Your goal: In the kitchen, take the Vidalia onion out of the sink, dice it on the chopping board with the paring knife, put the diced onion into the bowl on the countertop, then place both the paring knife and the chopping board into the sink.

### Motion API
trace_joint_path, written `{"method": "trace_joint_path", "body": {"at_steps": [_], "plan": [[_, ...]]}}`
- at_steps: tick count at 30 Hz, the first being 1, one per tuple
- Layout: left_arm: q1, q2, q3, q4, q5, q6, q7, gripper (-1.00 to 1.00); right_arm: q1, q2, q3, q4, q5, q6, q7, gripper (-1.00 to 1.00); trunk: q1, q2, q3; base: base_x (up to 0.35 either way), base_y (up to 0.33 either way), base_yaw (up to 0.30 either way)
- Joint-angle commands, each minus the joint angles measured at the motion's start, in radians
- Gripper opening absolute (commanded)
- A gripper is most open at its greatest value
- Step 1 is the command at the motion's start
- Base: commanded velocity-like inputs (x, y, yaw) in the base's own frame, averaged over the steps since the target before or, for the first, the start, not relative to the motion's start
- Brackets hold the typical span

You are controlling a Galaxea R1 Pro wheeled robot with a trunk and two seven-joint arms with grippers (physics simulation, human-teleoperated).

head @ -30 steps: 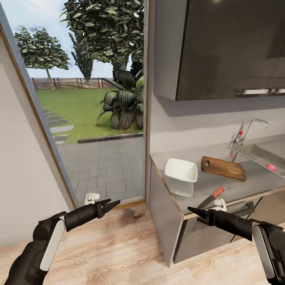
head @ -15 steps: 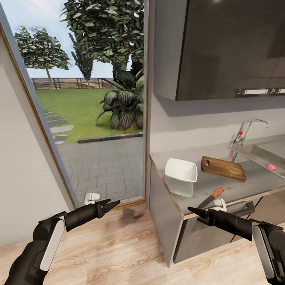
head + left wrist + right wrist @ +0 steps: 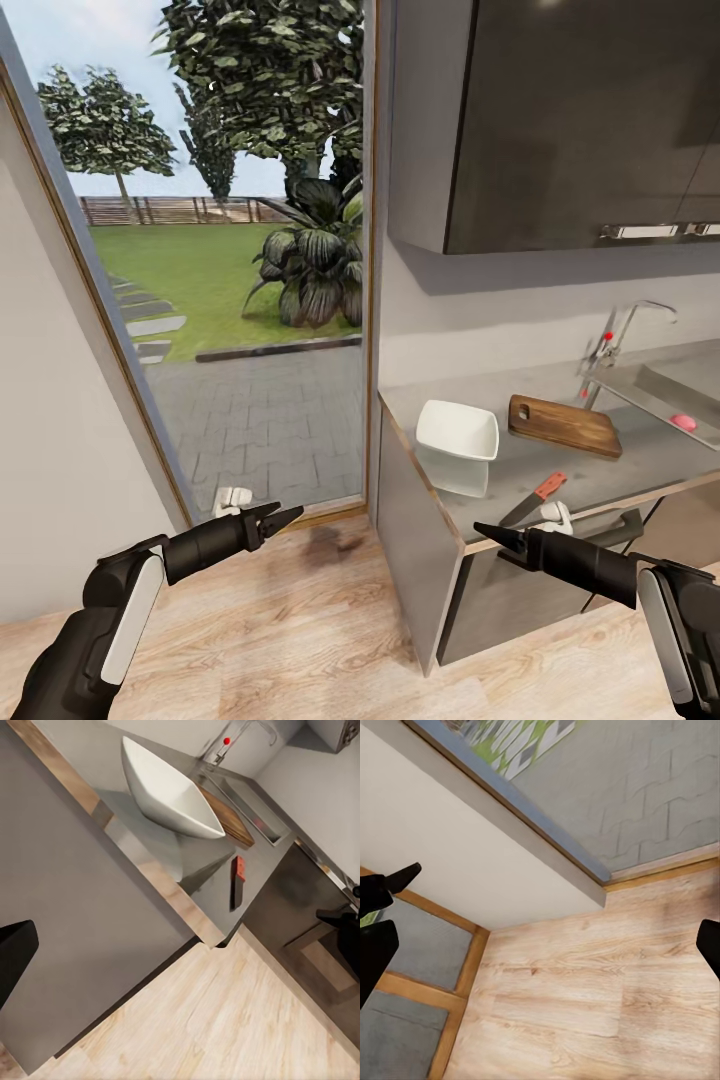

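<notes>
Sink (image 3: pixel 668 392) cut off by head view's right edge. Right gripper (image 3: pixel 488 534) covers paring knife (image 3: pixel 536 497) blade tip. Chopping board (image 3: pixel 227 818) mostly hidden behind bowl (image 3: pixel 166 792) in left wrist view. Vidalia onion (image 3: pixel 683 422) small, detail unreadable.

Both arms are matte black, built of rounded, tube-like segments that taper toward the wrists. Each forearm carries a long white inlay panel with rounded ends, set flush into the black shell; on both arms it runs along the inner face. Past the panel each arm narrows to a smooth black cylinder, then to a short ribbed collar. The left gripper (image 3: pixel 285 517) and the right gripper (image 3: pixel 487 531) are black as well, their jaws slim, pointed and wedge-shaped, like a beak. The surfaces show a faint sheen and plain, unmarked casing
</notes>
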Motion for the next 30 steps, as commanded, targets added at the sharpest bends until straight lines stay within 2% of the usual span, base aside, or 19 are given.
{"method": "trace_joint_path", "body": {"at_steps": [1, 15, 30], "plan": [[-0.001, 0.000, 0.001, 0.000, 0.003, 0.006, -0.001, 1.00, -0.001, 0.000, -0.001, 0.000, 0.000, 0.005, 0.003, 1.00, 0.000, -0.002, -0.002, 0.000, 0.000, 0.000], [-0.001, -0.003, -0.001, 0.000, 0.005, 0.005, 0.000, 1.00, -0.001, -0.001, -0.002, 0.000, 0.012, 0.003, -0.003, 1.00, 0.000, -0.002, -0.002, 0.013, -0.005, 0.000], [-0.001, -0.005, -0.002, 0.000, 0.000, 0.003, 0.000, 1.00, -0.001, 0.000, -0.001, 0.000, 0.007, 0.007, -0.003, 1.00, 0.000, -0.002, -0.002, 0.234, -0.188, 0.032]]}}
